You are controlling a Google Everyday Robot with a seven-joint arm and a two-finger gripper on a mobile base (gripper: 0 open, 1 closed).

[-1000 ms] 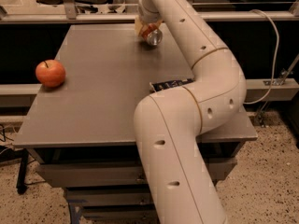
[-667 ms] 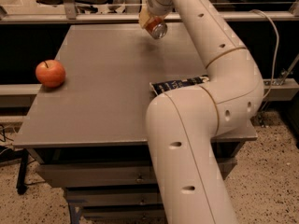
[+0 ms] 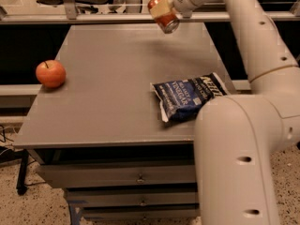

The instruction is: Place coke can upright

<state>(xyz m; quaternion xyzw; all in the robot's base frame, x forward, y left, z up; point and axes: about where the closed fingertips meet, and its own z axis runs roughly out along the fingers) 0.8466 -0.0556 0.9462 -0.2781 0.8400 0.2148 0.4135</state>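
The coke can (image 3: 164,17) is a small red can with silver ends. It is held tilted in the air above the far edge of the grey table (image 3: 108,88), silver end pointing down and to the right. My gripper (image 3: 161,11) is shut on the can, with a pale finger across its side, at the top centre of the camera view. My white arm runs down the right side of the view.
A round red-orange apple (image 3: 50,73) sits at the table's left edge. A blue chip bag (image 3: 190,96) lies flat at the right front, partly behind my arm. A metal rail runs behind the table. Drawers sit below the tabletop.
My gripper has lifted the coke can up off the far table area and it now hangs tilted in the air. The arm has swung aside, uncovering the chip bag.
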